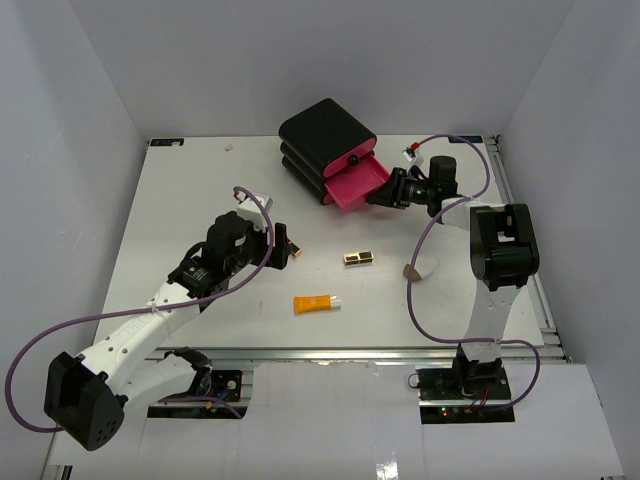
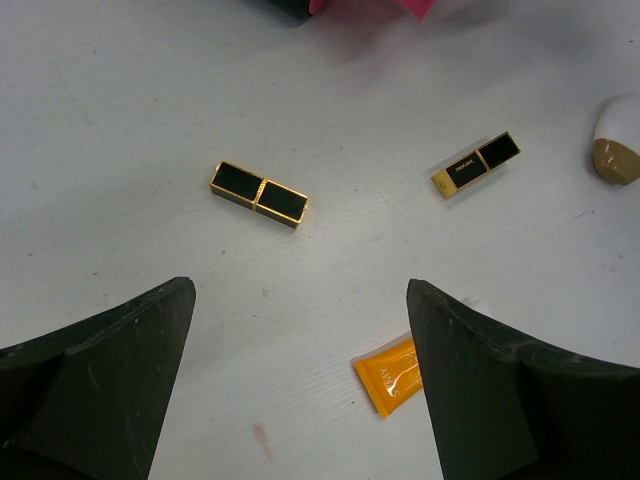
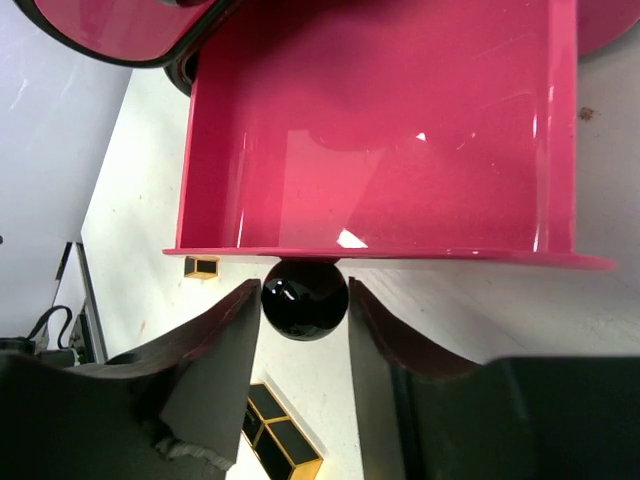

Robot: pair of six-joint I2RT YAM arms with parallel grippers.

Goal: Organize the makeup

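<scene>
One black-and-gold lipstick tube (image 1: pixel 358 258) lies mid-table; it also shows in the left wrist view (image 2: pixel 476 165). The other lipstick tube (image 2: pixel 259 195) lies just ahead of my left gripper (image 2: pixel 300 292), which is open and empty; this gripper also shows from above (image 1: pixel 283 242). The orange tube (image 1: pixel 315 302) lies near the front, half hidden by one left finger (image 2: pixel 390 375) in the left wrist view. The white-and-brown egg-shaped piece (image 1: pixel 412 270) sits to the right. My right gripper (image 3: pixel 305 300) is opening around the black knob (image 3: pixel 305 298) of the open pink drawer (image 3: pixel 380 130). The tan bottle is out of view.
The black three-drawer box (image 1: pixel 325 135) stands at the back centre, one pink drawer (image 1: pixel 355 185) pulled out toward the right arm. Purple cables loop beside both arms. White walls close in the table on three sides.
</scene>
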